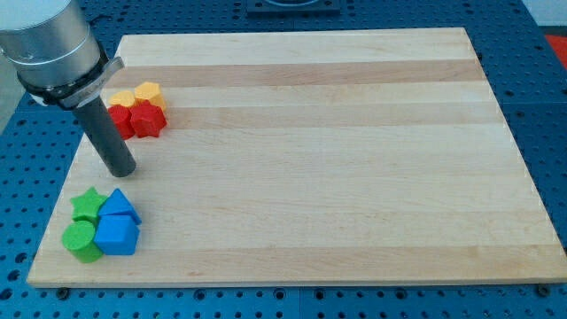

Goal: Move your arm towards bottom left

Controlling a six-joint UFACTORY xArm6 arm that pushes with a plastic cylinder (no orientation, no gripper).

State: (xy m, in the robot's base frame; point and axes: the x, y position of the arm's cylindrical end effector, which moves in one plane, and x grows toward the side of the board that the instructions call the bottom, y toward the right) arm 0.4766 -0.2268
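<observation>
Board: a pale wooden table top [337, 151] with lengthwise grain bands, filling most of the view and lying on a blue perforated base [545, 106] that shows along every edge.
Arm: a grey cylindrical housing [49, 44] at the view's top left corner, overhanging the board's top left corner, with the dark rod [104, 137] running down and rightward from it.
End of arm: no hand or jaws to open or close, only the bare rod, holding nothing.
My tip: my tip [121, 170] rests on the board close to the left edge, about halfway down it, between the two block groups and touching neither.
Blue blocks: a blue block with a peaked top [119, 206] and a larger blue block [117, 236] just below it, touching, near the bottom left corner.
Green blocks: a green star [87, 205] and a green cylinder [81, 241], pressed against the left sides of the blue ones.
Red blocks: two red blocks [146, 120] near the top left corner, the left one partly hidden by the rod; shapes unclear.
Yellow blocks: two yellow blocks [147, 92] directly above the red ones, touching them.
</observation>
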